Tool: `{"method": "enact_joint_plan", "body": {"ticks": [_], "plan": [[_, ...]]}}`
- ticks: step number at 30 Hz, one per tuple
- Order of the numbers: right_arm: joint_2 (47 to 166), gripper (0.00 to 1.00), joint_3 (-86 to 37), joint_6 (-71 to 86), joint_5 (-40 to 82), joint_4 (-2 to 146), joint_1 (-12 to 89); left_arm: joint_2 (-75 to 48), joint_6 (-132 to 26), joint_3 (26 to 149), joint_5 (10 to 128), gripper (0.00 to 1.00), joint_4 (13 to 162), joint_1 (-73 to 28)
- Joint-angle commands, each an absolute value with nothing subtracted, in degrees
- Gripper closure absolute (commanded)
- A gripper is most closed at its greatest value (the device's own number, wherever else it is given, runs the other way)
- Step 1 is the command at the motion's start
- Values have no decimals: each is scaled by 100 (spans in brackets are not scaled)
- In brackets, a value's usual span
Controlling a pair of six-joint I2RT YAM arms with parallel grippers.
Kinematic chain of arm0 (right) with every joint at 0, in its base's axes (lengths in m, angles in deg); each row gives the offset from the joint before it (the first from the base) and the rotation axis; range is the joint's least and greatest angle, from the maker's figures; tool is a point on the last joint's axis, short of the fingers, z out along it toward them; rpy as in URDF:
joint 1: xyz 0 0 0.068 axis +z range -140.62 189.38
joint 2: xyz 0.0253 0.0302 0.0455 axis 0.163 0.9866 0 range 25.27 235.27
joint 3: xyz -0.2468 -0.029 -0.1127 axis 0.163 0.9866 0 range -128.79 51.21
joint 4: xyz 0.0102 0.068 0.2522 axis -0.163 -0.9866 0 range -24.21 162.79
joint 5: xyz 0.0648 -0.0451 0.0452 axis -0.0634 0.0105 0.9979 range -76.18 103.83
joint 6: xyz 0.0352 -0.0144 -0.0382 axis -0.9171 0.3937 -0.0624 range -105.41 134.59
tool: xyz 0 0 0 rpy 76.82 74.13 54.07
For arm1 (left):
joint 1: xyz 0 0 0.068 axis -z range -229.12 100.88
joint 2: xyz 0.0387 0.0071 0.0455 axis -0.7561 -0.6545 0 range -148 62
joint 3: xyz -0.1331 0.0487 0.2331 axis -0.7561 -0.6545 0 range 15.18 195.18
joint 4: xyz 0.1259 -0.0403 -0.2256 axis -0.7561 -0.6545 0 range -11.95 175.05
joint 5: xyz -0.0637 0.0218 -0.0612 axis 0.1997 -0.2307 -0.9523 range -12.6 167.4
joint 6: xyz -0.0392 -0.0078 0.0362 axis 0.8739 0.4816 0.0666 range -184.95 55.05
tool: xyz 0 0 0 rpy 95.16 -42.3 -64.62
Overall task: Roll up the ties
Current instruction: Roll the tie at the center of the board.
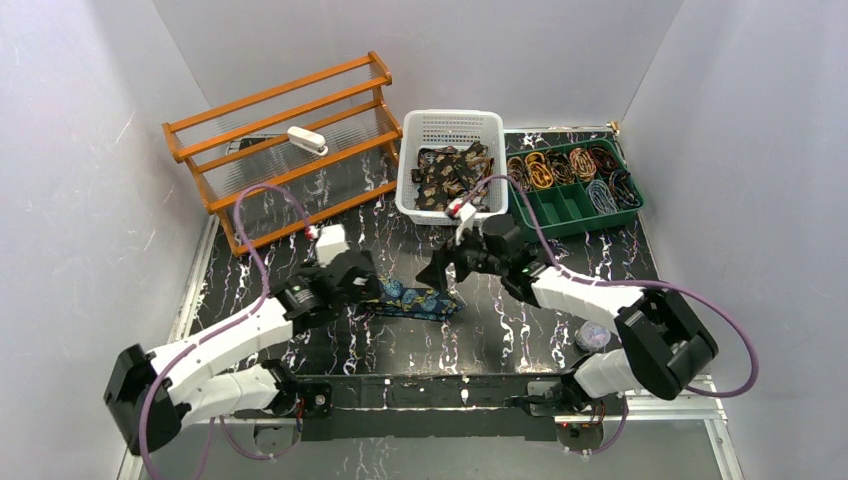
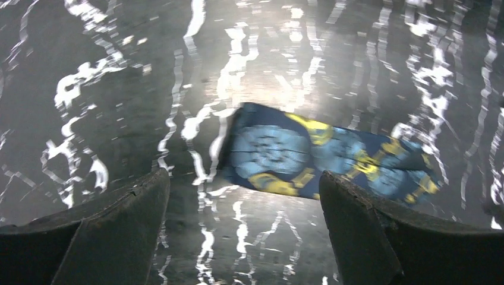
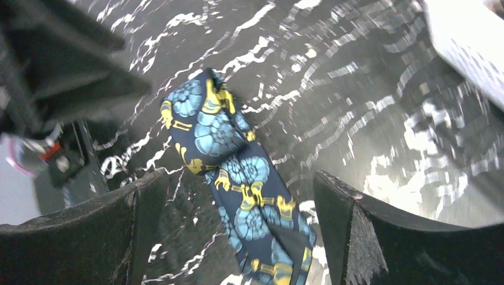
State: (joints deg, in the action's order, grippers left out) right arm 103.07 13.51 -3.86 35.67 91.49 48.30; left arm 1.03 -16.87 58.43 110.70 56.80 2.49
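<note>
Lying on the black, white-veined table (image 1: 500,330), a dark blue tie (image 1: 415,298) with teal and gold paisley sits in the middle of the work area, between the two arms. The left gripper (image 2: 241,190) hangs low over the tie's left end with its jaws spread wide. From its wrist camera the cloth lies on the table just ahead of the dark fingers (image 2: 119,219), and nothing is pinched between them. The right gripper (image 3: 238,178) hovers over the other end, its jaws just as far apart. In that view the tie runs lengthwise through the gap between the fingers (image 3: 380,237), bunched into a loose fold at the far end, and I can't see it touching either one. At the back of the table a white basket (image 1: 452,125) holds a heap of brown ties (image 1: 455,175). Just beside it on the right stands a green tray (image 1: 560,215) with small coiled rolls (image 1: 570,165) in its rear compartments. A wooden rack (image 1: 290,140) sits right beside the basket, at the back left.
</note>
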Motion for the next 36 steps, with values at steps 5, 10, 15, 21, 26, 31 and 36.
{"method": "enact_joint_plan", "body": {"ticks": [5, 10, 15, 21, 26, 31, 36], "plan": [[11231, 1, 943, 3237, 3940, 10536, 5866, 1537, -1461, 4454, 9624, 2, 5885, -1822], [11893, 1, 372, 3478, 4062, 10335, 6066, 1553, -1396, 4153, 9220, 2, 5864, -2411], [12415, 1, -129, 3730, 4331, 9917, 6304, 1689, -1435, 4093, 9158, 2, 5922, -2501], [12812, 1, -345, 3776, 4385, 9960, 6419, 1622, -1480, 4129, 9173, 2, 5801, -2511], [13061, 1, -483, 3680, 4226, 9939, 6488, 1775, -1615, 4147, 9188, 2, 5740, -2506], [13350, 1, -619, 3570, 4289, 9947, 6516, 1851, -1579, 4145, 9191, 2, 5686, -2512], [13610, 1, -650, 3162, 4242, 10177, 6535, 1918, -1521, 4118, 9173, 2, 5705, -2505]]}}
